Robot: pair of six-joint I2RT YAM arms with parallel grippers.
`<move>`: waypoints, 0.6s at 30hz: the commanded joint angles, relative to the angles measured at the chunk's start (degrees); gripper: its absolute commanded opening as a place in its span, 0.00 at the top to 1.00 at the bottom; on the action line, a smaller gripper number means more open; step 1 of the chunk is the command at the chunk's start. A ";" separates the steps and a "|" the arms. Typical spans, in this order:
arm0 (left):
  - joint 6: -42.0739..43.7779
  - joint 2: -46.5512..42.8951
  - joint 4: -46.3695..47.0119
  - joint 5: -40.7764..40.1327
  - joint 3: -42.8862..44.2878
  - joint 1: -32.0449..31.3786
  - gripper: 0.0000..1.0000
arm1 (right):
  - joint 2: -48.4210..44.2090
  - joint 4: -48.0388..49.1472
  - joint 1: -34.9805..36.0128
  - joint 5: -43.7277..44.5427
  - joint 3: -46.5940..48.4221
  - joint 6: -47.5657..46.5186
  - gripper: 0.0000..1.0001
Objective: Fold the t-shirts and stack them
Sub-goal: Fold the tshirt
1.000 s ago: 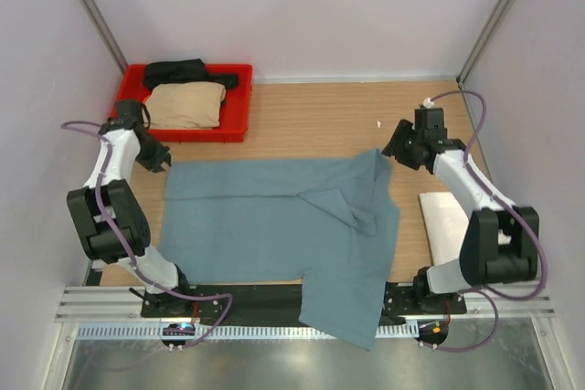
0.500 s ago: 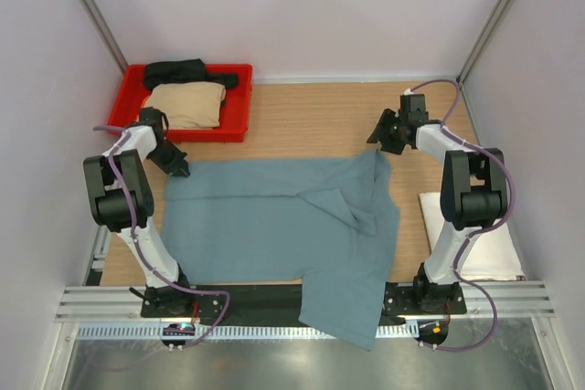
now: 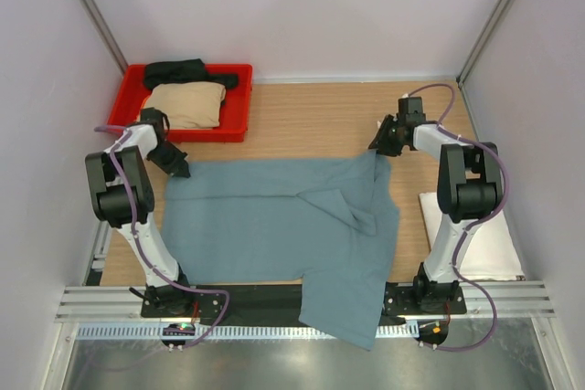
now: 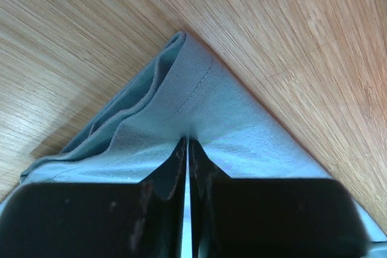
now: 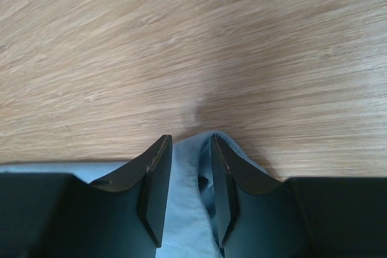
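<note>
The teal-blue t-shirt (image 3: 274,216) lies spread across the table, its near part hanging over the front edge. My left gripper (image 3: 178,171) sits at its far left corner, shut on the hem (image 4: 199,101); the jaws (image 4: 187,143) pinch a thin layer of cloth. At the far right corner my right gripper (image 3: 379,148) is low on the table. Its fingers (image 5: 188,143) stand apart around a bunched corner of the teal cloth (image 5: 187,209), with a gap beside one pad. The tan t-shirt (image 3: 187,105) and the black t-shirt (image 3: 183,70) lie folded in the tray. The white t-shirt (image 3: 501,248) lies folded at the right.
The red tray (image 3: 233,125) stands at the far left corner, close behind my left gripper. Bare wooden table (image 3: 311,121) runs along the far side between the two grippers. Grey walls enclose the table on three sides.
Both arms have swung in from the sides to the shirt's far corners. In the last half second the right gripper settled lower onto its corner; the left hardly moved.
</note>
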 commanded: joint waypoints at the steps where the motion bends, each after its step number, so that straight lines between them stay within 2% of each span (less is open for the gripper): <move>1: -0.80 1.57 -0.45 -2.67 1.34 0.18 0.97 | -0.72 1.80 -0.61 -0.48 0.48 -0.50 0.62; 2: -0.80 1.74 -0.45 -2.76 1.43 0.18 0.98 | -0.72 1.97 -0.62 -0.75 0.48 -0.50 0.64; 3: -0.89 2.01 -0.88 -3.11 1.51 0.18 0.98 | -1.07 2.24 -0.62 -0.40 0.13 -0.50 0.74; 6: -1.68 2.97 -1.41 -3.29 1.08 0.62 1.00 | -3.17 2.06 -1.40 4.94 -1.36 -0.76 0.93; 8: -2.12 3.59 -1.59 -3.20 0.64 1.06 1.00 | -4.50 2.41 -1.32 8.37 -2.77 -1.99 0.99; 11: -2.30 4.21 -1.16 -3.11 -0.24 1.50 1.00 | -6.17 5.48 -3.43 10.68 -5.93 -3.14 0.99; 18: -0.54 3.42 -1.33 -5.22 -0.16 1.59 1.00 | -7.31 10.76 -3.52 7.42 -9.27 -2.79 0.99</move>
